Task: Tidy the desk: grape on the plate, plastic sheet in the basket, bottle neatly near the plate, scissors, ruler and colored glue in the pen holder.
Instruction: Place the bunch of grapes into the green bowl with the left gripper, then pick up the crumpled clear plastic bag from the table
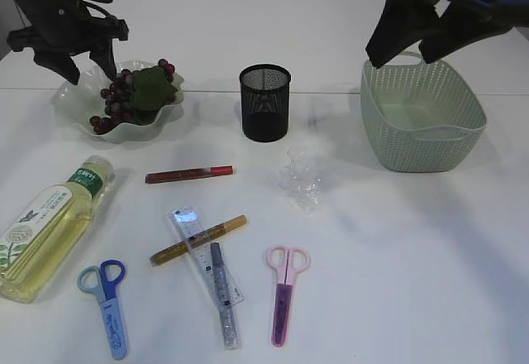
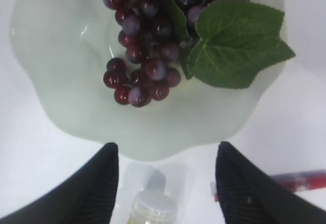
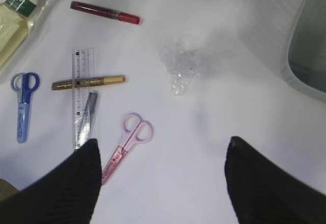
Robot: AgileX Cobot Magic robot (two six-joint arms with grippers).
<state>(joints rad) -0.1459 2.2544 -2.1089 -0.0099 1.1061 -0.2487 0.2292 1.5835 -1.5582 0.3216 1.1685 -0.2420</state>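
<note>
Meanwhile, the crumpled plastic sheet (image 3: pixel 181 67) is being overlooked from above by the empty, spread right gripper (image 3: pixel 162 183), nearer than the left gripper (image 2: pixel 165 183), also spread.

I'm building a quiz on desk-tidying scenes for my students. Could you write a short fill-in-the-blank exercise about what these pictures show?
1. The grapes lie on the ____.
2. The clear ruler lies across the ____ glue pen.
3. The green basket holds ____ so far.
4. The scissors nearest the crumpled plastic sheet have ____ handles.

Missing words: plate; gold; nothing; pink
</note>
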